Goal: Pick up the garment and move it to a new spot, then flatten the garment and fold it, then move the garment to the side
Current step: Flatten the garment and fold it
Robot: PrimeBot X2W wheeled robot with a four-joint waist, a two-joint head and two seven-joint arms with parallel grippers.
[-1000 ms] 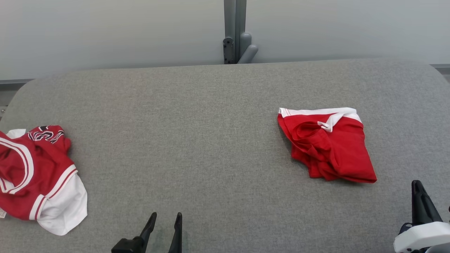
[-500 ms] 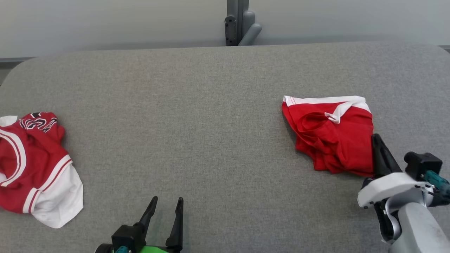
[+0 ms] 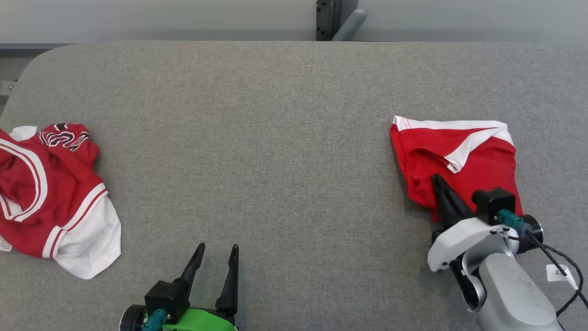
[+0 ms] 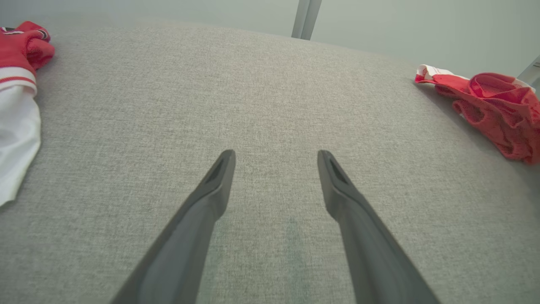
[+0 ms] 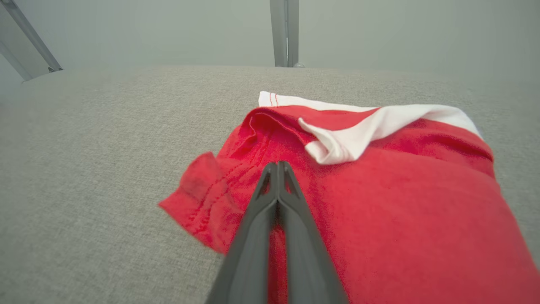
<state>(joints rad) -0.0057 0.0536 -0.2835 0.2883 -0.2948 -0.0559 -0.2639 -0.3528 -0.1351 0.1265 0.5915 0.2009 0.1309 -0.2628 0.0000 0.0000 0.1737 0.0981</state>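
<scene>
Since a second ago the right gripper [image 3: 434, 177] has come up from the near right corner of the head view and now sits over the garment [image 3: 477, 154]; the camera has also tipped and turned, so the whole picture has shifted with it. Its two dark fingers are pressed tightly together, with no cloth showing between them. Whether the tips rest on the fabric or hang just above it cannot be told.

In the right wrist view the right gripper [image 5: 276, 164] points across the near-left part of the garment [image 5: 400, 202]. Most of the red cloth spreads beyond the tips and off to their right. A small red corner flap lies on the surface just left of the fingers. A white band, folded over on itself, lies just beyond the tips and slightly to their right, and a second white edge runs along the far side.

The left gripper [image 3: 217, 247] is spread wide over bare grey surface [image 3: 275, 138], holding nothing. From the left gripper [image 4: 276, 154] the garment [image 4: 493, 101] lies well off to the right and farther away. A crumpled red and white jersey [image 3: 46, 197] lies well off to its left.
</scene>
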